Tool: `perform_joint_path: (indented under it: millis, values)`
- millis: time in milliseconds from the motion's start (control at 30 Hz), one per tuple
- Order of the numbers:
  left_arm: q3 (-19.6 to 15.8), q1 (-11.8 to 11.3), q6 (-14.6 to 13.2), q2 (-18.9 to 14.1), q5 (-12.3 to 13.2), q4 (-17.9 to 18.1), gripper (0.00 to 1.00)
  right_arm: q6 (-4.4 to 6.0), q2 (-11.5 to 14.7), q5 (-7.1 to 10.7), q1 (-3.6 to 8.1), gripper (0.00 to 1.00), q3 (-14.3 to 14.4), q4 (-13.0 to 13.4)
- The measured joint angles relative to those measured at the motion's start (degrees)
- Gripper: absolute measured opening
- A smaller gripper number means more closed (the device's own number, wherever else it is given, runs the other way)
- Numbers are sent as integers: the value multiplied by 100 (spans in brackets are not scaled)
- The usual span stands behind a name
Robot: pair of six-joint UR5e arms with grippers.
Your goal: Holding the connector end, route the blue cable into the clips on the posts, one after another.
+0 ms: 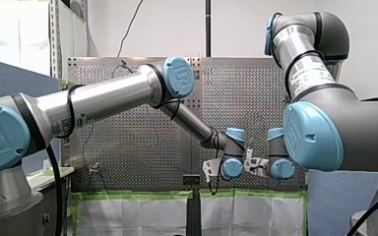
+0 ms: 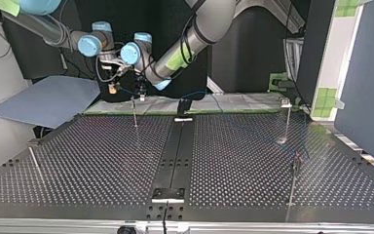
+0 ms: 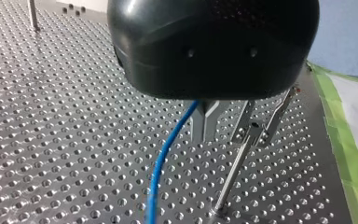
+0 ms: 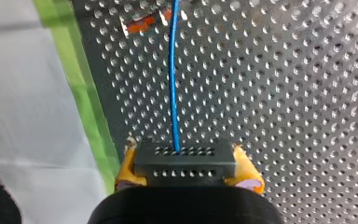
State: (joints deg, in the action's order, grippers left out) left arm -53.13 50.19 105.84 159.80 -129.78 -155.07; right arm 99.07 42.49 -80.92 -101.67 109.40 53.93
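L arm (image 1: 103,101) & R arm (image 1: 334,130) wrists close; at perforated board (image 1: 128,147)

This is a robotics lab, set up as a test cell. Two industrial arms, my left arm (image 1: 108,98) and my right arm (image 1: 334,123), reach toward an upright perforated metal board (image 2: 78,161) with thin posts (image 2: 134,111) sticking out of it. Green tape (image 1: 142,194) edges white sheeting (image 1: 128,216) at the board's end. A blue partition (image 2: 365,87) screens one side, and a bare white wall (image 1: 167,24) stands behind.
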Motion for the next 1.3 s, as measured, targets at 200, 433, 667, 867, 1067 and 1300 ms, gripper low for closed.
perform_joint_path:
  millis: [200,433,667,867,1067,1300]
  values:
    - [-2,15,-176,6,11,188,0,-127,-53,114,179,0,-75,25]
    - [-2,22,-531,131,13,135,0,-277,-254,404,320,0,-176,11]
    - [-3,-51,-778,356,19,-59,0,-374,-325,577,430,0,-318,-114]
    - [-2,-86,-888,377,-25,-157,0,-406,-331,831,509,0,-364,-140]
    - [-3,-151,-903,376,-42,-162,0,-406,-331,1170,570,0,-466,-317]
    - [-3,-207,-949,377,-17,-159,0,-413,-332,1537,652,0,-486,-421]
